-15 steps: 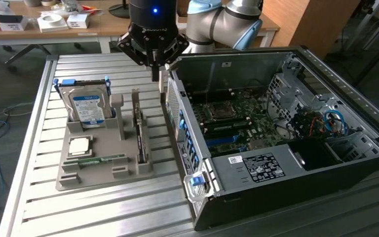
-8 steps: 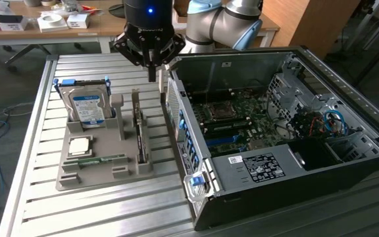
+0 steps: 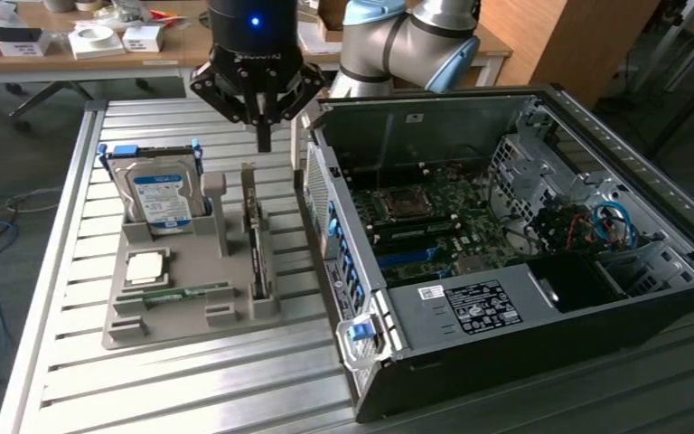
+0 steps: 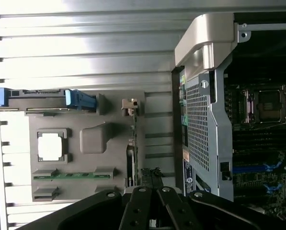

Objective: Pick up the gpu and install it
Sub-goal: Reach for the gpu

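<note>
A slatted table (image 3: pixel 202 389) bears 2 things: a grey, perhaps plastic holder (image 3: pixel 173 330) and an open computer (image 3: pixel 444 122).

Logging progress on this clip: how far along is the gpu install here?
Nothing looks done: the gpu stands on edge in its gray holder. The gripper hangs shut above it, holding nothing. Pickup and seating in the open case are both left.

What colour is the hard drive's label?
Blue and white; the hard drive label shows best in the exterior view.
</note>
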You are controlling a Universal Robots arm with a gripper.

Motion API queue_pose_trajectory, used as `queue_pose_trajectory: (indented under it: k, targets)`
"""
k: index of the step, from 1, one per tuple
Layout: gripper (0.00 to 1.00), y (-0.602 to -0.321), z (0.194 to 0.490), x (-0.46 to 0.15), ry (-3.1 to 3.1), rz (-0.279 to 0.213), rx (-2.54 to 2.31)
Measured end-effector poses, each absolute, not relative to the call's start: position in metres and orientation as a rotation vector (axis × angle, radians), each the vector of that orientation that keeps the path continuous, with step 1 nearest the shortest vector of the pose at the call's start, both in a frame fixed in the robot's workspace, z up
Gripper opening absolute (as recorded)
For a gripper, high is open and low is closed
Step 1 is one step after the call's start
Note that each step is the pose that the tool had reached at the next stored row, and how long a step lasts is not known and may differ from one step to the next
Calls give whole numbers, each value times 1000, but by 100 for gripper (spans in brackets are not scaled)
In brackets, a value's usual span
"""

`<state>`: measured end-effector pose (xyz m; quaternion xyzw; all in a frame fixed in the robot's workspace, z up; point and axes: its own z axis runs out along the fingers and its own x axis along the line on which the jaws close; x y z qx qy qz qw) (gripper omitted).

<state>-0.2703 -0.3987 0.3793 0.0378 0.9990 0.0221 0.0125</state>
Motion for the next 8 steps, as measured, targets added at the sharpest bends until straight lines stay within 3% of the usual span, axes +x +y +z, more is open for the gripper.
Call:
queue_pose_trajectory:
  k: [8]
  targets:
    - [11, -413, 379, -272, 3114, 69, 118]
